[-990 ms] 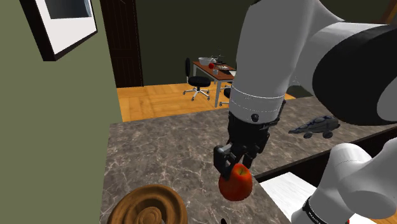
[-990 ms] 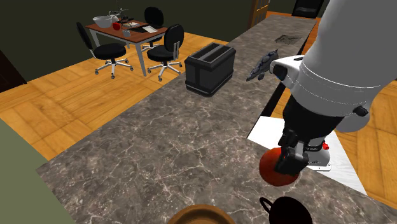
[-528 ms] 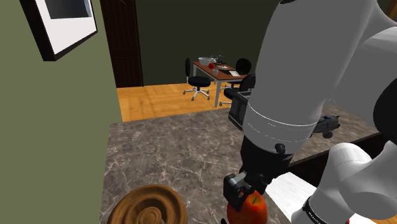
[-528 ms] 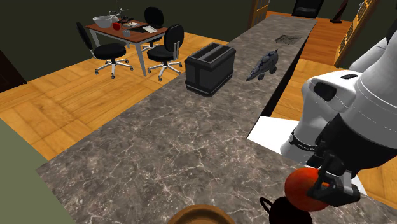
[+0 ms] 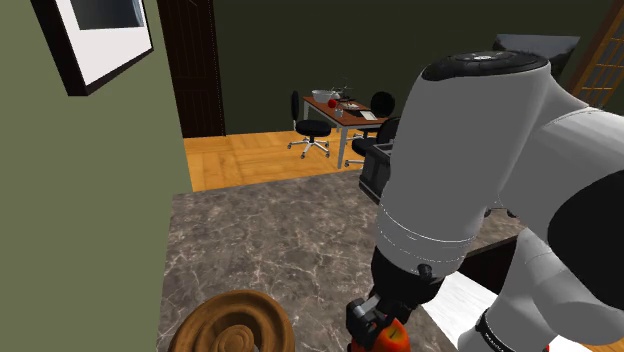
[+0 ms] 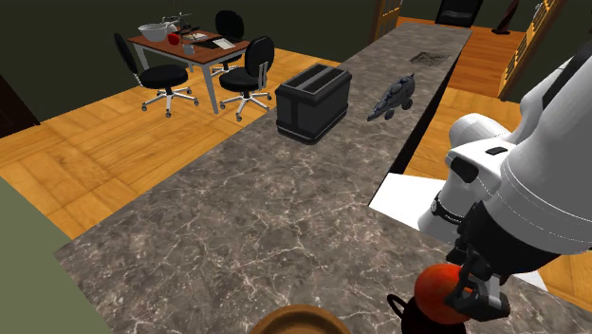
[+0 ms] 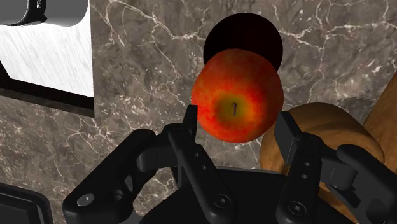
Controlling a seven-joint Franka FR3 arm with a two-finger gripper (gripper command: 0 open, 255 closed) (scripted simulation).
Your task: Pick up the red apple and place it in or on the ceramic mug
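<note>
The red apple (image 7: 236, 95), with a yellowish patch around its stalk, sits clasped between my two black fingers (image 7: 191, 121). My gripper (image 7: 238, 125) is shut on it. Straight beyond the apple lies the dark round mouth of a black mug (image 7: 245, 33). In the second exterior view the apple (image 6: 439, 289) hangs in the gripper (image 6: 462, 291) just above the mug (image 6: 425, 320), whose handle points to that view's left. In the shoulder view the apple (image 5: 392, 339) and gripper (image 5: 374, 326) are at the bottom edge, under the white arm.
A round wooden carved piece (image 5: 235, 322) lies on the marble counter (image 6: 256, 204) close beside the mug. A white board (image 6: 406, 201) lies near the arm's base. Farther along stand a black toaster (image 6: 313, 100) and a dark toy vehicle (image 6: 394, 95).
The arm has carried the apple from over the counter toward the shoulder view's bottom edge and lowered it. It now hangs right over the black mug, still in the grip.
</note>
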